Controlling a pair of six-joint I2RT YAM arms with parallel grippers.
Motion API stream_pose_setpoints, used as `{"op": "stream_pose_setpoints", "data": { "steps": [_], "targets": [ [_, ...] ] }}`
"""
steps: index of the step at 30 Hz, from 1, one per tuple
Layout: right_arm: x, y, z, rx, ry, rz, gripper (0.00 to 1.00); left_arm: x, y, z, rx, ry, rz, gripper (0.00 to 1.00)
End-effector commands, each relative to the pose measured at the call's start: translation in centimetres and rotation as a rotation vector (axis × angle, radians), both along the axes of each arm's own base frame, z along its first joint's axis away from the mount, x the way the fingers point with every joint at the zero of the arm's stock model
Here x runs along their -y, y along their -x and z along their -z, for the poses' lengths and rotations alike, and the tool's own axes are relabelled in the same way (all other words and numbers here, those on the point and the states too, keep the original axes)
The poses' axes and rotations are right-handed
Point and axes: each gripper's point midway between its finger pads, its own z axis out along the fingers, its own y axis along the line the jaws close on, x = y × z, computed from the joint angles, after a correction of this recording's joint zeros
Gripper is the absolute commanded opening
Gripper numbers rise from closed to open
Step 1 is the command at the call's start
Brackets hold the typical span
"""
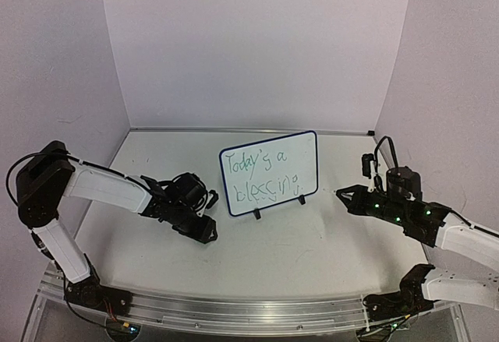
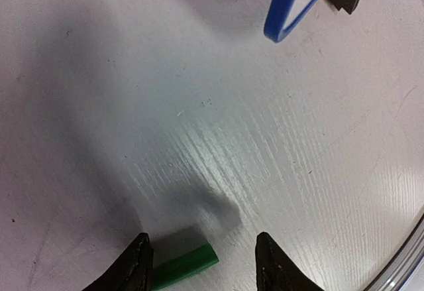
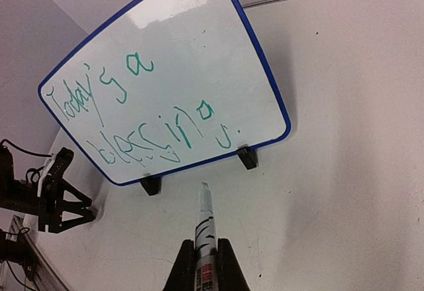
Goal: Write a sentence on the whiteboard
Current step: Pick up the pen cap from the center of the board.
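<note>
The right gripper (image 3: 204, 248) is clenching a marker (image 3: 205, 211). The left gripper (image 2: 202, 243) is gaping around a green piece (image 2: 189, 264), which the frame edge is cutting off.

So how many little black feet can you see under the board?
2. The left foot and the right foot stick out below the bottom edge of the board. More may be hidden behind it.
</note>
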Motion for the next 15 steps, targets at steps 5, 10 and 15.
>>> {"op": "stream_pose_setpoints", "data": {
  "steps": [5, 10, 15],
  "targets": [
    [0.3, -0.1, -0.7, 0.026, -0.007, 0.012, 0.0, -0.5, 1.0, 0.5, -0.035, -0.027, 0.036, 0.51],
    [0.3, -0.1, -0.5, 0.023, -0.005, 0.014, 0.0, -1.3, 2.3, 0.8, -0.06, -0.051, 0.039, 0.5],
    [0.3, -0.1, -0.4, 0.02, -0.001, 0.013, 0.0, -1.4, 3.7, 1.2, -0.076, -0.081, 0.061, 0.43]
  ]
}}
